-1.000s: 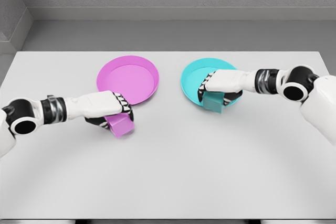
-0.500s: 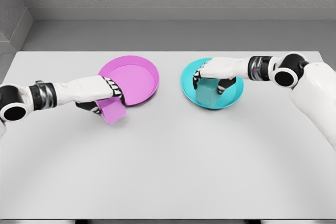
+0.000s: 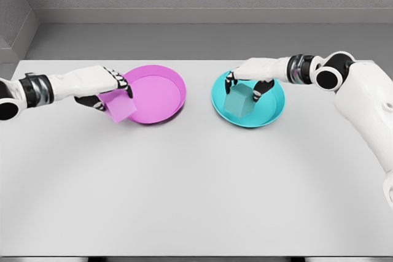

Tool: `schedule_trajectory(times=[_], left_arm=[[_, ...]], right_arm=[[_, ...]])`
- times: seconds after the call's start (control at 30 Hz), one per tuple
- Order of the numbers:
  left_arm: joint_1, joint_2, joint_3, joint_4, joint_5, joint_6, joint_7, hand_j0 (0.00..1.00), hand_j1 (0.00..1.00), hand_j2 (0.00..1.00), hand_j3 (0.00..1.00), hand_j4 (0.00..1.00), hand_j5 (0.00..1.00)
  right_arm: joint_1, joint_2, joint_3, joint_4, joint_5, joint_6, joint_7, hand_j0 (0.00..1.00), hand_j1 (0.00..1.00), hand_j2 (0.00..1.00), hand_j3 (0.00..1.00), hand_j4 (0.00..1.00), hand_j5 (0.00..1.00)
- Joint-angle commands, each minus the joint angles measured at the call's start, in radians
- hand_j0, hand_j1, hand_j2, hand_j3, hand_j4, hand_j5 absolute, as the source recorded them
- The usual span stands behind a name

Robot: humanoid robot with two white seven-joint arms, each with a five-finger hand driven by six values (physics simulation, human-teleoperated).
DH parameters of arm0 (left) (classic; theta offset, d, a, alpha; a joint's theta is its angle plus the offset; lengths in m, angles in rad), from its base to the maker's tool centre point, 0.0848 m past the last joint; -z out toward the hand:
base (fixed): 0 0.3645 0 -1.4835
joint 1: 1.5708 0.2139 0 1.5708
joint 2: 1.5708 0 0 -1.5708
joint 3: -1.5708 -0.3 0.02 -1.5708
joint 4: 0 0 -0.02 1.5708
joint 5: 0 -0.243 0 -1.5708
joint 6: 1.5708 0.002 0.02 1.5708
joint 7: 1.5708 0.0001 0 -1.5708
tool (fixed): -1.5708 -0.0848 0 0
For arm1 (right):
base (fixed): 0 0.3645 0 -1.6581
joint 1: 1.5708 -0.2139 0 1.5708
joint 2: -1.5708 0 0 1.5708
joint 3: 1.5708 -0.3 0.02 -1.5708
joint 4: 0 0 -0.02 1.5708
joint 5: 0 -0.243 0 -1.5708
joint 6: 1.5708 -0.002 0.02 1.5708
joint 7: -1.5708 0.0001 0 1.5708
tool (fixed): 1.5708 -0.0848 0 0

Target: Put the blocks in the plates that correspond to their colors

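both hands have carried their loads up and away from me over the last second, starting already close to the plates. my left hand (image 3: 104,87) is curled around the pink block (image 3: 118,106), thumb and dark-padded fingers clamped over its top so the cube hangs below the palm, tilted, at the near-left rim of the pink plate (image 3: 166,84); i can't tell whether it is over the lip or just outside it, and whether it touches the rim is not clear from this angle. my right hand (image 3: 249,81) grips the teal block (image 3: 237,100) the same way, from above, and that cube sits over the basin of the teal plate (image 3: 270,111), also tipped on a corner, so i judge it is held aloft or only just touching down. the top grasp makes sense to me: it leaves the underside free to set flat on a shallow dish. both blocks are plain matte cubes, each a close match in colour to its plate, the teal one nearly blending into the dish behind it. the plates sit side by side, apart, on the white table (image 3: 196,182), pink on the left, teal on the right. i'd rate the right side nearly done and the left one short move behind.
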Motion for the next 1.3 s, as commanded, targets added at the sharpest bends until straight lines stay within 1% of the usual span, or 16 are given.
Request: schedule_trajectory(times=[0.0,0.03,0.07,0.13,0.2,0.27,0.4,0.53,0.57,0.63,0.7,0.83,0.93,1.0,1.13,1.27], left_arm=[[-0.002,-0.020,0.001,0.045,0.006,0.002,0.001,0.63,0.63,0.63,0.63,0.63,0.63],[-0.006,-0.025,0.000,0.051,0.004,0.002,0.001,0.63,0.63,0.63,0.63,0.63,0.63],[-0.015,-0.039,0.001,0.055,0.004,0.002,0.001,0.63,0.63,0.63,0.63,0.63,0.63],[-0.023,-0.059,0.000,0.063,0.003,0.002,0.001,0.63,0.63,0.63,0.63,0.63,0.63],[-0.037,-0.074,0.000,0.081,0.003,0.002,0.001,0.63,0.63,0.63,0.63,0.63,0.63],[-0.048,-0.088,0.000,0.109,0.001,0.002,-0.001,0.63,0.63,0.63,0.63,0.63,0.63],[-0.068,-0.125,0.001,0.131,0.000,0.002,-0.008,0.63,0.63,0.63,0.63,0.63,0.63],[-0.091,-0.163,0.003,0.187,-0.002,0.002,-0.020,0.63,0.63,0.63,0.63,0.63,0.63],[-0.097,-0.168,0.004,0.201,-0.002,0.002,-0.020,0.64,0.64,0.64,0.64,0.64,0.64],[-0.101,-0.192,0.042,0.241,0.003,0.002,-0.017,0.99,0.99,0.99,0.99,0.99,0.99],[-0.100,-0.195,0.050,0.243,0.007,0.002,-0.017,1.00,1.00,1.00,1.00,1.00,1.00],[-0.094,-0.195,0.049,0.233,0.018,0.002,-0.016,1.00,1.00,1.00,1.00,1.00,1.00],[-0.097,-0.159,0.049,0.233,0.095,0.002,-0.016,1.00,1.00,1.00,1.00,1.00,1.00],[-0.097,-0.114,0.050,0.232,0.139,0.002,-0.016,1.00,1.00,1.00,1.00,1.00,1.00],[-0.092,-0.030,0.047,0.212,0.221,0.002,-0.013,1.00,1.00,1.00,1.00,1.00,1.00],[-0.066,0.121,0.050,0.209,0.268,0.002,-0.013,1.00,1.00,1.00,1.00,1.00,1.00]], right_arm=[[0.000,0.002,-0.012,0.013,-0.006,0.003,0.000,0.58,0.58,0.58,0.58,0.58,0.58],[0.000,0.002,-0.013,0.015,-0.006,0.003,0.000,0.60,0.60,0.60,0.60,0.60,0.60],[-0.002,0.002,-0.013,0.021,-0.006,0.003,0.000,0.67,0.67,0.67,0.67,0.67,0.67],[0.000,0.002,-0.015,0.023,-0.006,0.003,0.000,0.99,0.99,0.99,0.99,0.99,0.99],[0.000,0.002,-0.016,0.023,-0.008,0.003,0.000,0.99,0.99,0.99,0.99,0.99,0.99],[0.002,0.014,-0.056,0.024,-0.006,0.003,0.000,1.00,1.00,1.00,1.00,1.00,1.00],[0.002,0.016,-0.058,0.026,-0.006,0.003,0.000,1.00,1.00,1.00,1.00,1.00,1.00],[0.012,0.005,-0.095,0.018,-0.013,0.003,0.000,1.00,1.00,1.00,1.00,1.00,1.00],[0.014,-0.016,-0.118,0.010,-0.017,0.003,0.000,1.00,1.00,1.00,1.00,1.00,1.00],[0.037,-0.035,-0.196,0.004,-0.017,0.003,0.000,1.00,1.00,1.00,1.00,1.00,1.00],[0.063,-0.078,-0.234,-0.042,-0.019,0.003,0.000,1.00,1.00,1.00,1.00,1.00,1.00],[0.196,-0.165,-0.377,-0.186,-0.029,0.003,0.000,1.00,1.00,1.00,1.00,1.00,1.00],[0.302,-0.210,-0.503,-0.318,-0.034,0.003,0.000,1.00,1.00,1.00,1.00,1.00,1.00],[0.334,-0.214,-0.561,-0.370,-0.036,0.003,0.000,1.00,1.00,1.00,1.00,1.00,1.00],[0.397,-0.219,-0.612,-0.381,-0.069,0.003,-0.010,1.00,1.00,1.00,1.00,1.00,1.00],[0.494,-0.219,-0.688,-0.382,-0.071,0.003,-0.018,1.00,1.00,1.00,1.00,1.00,1.00]])
